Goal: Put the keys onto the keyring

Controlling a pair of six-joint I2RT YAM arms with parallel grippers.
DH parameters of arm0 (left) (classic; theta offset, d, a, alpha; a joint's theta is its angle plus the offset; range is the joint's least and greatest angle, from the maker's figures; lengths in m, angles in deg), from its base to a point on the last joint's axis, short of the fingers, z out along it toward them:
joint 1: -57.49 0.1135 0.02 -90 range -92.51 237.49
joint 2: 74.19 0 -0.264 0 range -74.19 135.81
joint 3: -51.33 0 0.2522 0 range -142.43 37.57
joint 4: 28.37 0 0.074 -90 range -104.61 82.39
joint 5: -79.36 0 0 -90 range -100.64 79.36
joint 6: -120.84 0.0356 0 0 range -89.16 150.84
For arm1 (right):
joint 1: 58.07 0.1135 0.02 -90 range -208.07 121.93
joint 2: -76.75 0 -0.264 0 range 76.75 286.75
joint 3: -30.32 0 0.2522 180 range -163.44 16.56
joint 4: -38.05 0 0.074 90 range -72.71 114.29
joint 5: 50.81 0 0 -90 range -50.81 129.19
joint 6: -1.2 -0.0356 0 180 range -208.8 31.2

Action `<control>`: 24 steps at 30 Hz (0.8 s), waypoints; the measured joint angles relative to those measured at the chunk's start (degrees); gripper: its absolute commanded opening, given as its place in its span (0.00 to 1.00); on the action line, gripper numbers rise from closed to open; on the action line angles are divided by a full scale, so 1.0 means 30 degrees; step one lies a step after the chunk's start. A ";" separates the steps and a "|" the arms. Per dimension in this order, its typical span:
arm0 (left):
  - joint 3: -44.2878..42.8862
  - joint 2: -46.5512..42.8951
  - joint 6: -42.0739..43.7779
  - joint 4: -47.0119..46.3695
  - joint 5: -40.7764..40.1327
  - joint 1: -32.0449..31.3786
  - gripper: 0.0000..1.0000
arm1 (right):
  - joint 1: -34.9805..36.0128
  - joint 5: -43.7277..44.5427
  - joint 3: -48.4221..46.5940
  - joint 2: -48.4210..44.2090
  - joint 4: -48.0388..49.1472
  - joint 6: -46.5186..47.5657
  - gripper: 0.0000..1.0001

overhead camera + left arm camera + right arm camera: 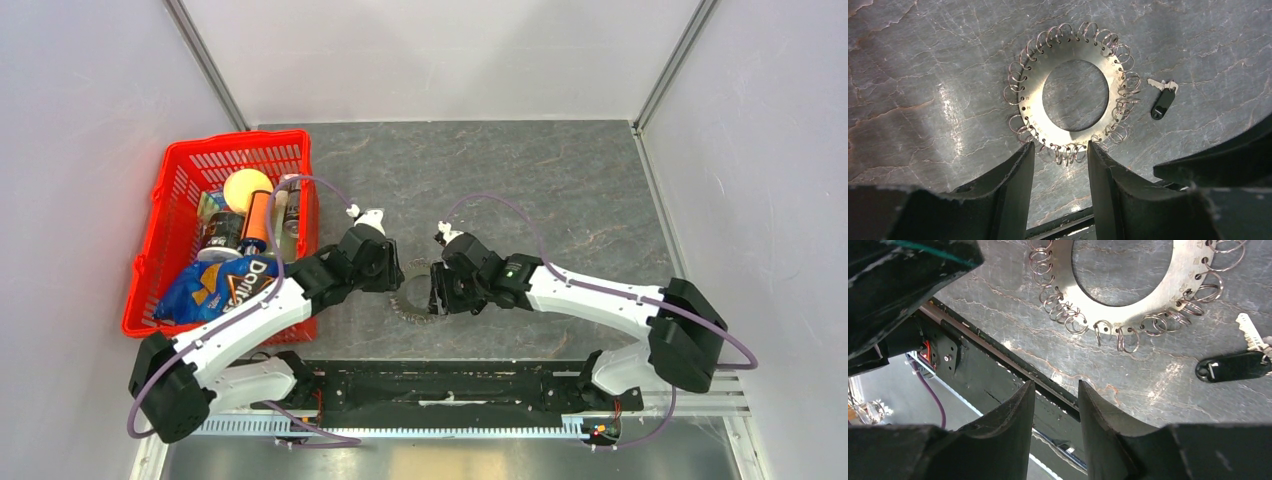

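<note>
My left gripper [1060, 147]: jaws wide, empty, hovering above the table near the keyring [1030, 102] | my right gripper [1056, 385]: jaws parted, empty | key [1163, 102]: flat on table [923, 75], just beside keyring at 3 o'clock | risk: coming down, I snag the split rings [1015, 82], keyring slides, knocks key away

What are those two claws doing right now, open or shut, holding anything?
Left gripper: jaws open, holding nothing.
Right gripper: jaws open, holding nothing.

Pale grey walls [80, 80] enclose a dark marbled tabletop [560, 180]; lighting even
</note>
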 measured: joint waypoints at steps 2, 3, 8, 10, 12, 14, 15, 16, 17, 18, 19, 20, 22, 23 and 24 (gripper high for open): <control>0.0073 -0.0262 -0.0007 0.0109 0.0000 -0.0007 0.50 | 0.0066 0.0007 -0.0095 0.0437 0.0248 -0.0328 0.44; 0.0117 -0.0408 -0.0015 0.0197 0.0000 0.0000 0.50 | 0.0138 0.0007 -0.0204 0.0801 0.0306 -0.0539 0.44; 0.0342 -0.1056 -0.0080 0.0386 -0.0007 0.0000 0.50 | 0.0423 0.0102 -0.0284 0.2229 0.0678 -0.1486 0.44; 0.0415 -0.1268 -0.0102 0.0408 0.0022 0.0000 0.50 | 0.0481 0.0160 -0.0284 0.2419 0.0714 -0.1800 0.44; 0.0525 -0.1457 -0.0138 0.0372 0.0233 0.0000 0.49 | 0.0510 0.0342 -0.0284 0.2412 0.0772 -0.2062 0.45; 0.0678 -0.1523 -0.0153 0.0255 0.0794 -0.0007 0.49 | 0.0517 0.0619 -0.0284 0.2302 0.0852 -0.2266 0.45; 0.0772 -0.1530 -0.0153 0.0204 0.1129 -0.0007 0.48 | 0.0525 0.0838 -0.0277 0.2193 0.0831 -0.2324 0.45; 0.0918 -0.1530 -0.0175 0.0124 0.1515 -0.0007 0.47 | 0.0525 0.1093 -0.0255 0.1996 0.0816 -0.2361 0.45; 0.1107 -0.1530 -0.0204 0.0066 0.1982 -0.0015 0.46 | 0.0525 0.1406 -0.0233 0.1712 0.0729 -0.2390 0.45; 0.1246 -0.1530 -0.0240 0.0029 0.2317 -0.0022 0.46 | 0.0525 0.1596 -0.0211 0.1457 0.0627 -0.2397 0.45; 0.1428 -0.1545 -0.0270 -0.0095 0.2739 -0.0029 0.46 | 0.0525 0.1807 -0.0189 0.1202 0.0539 -0.2390 0.45; 0.1668 -0.1581 -0.0299 -0.0219 0.3220 -0.0044 0.46 | 0.0525 0.1996 -0.0153 0.0903 0.0430 -0.2390 0.46; 0.2076 -0.1712 -0.0342 -0.0393 0.3993 -0.0058 0.45 | 0.0525 0.2426 -0.0007 0.0211 0.0102 -0.2375 0.47; 0.2324 -0.1821 -0.0372 -0.0525 0.4437 -0.0066 0.44 | 0.0525 0.2667 0.0146 -0.0255 -0.0051 -0.2368 0.47; 0.2535 -0.1916 -0.0415 -0.0685 0.4867 -0.0073 0.44 | 0.0525 0.2834 0.0270 -0.0656 -0.0255 -0.2324 0.47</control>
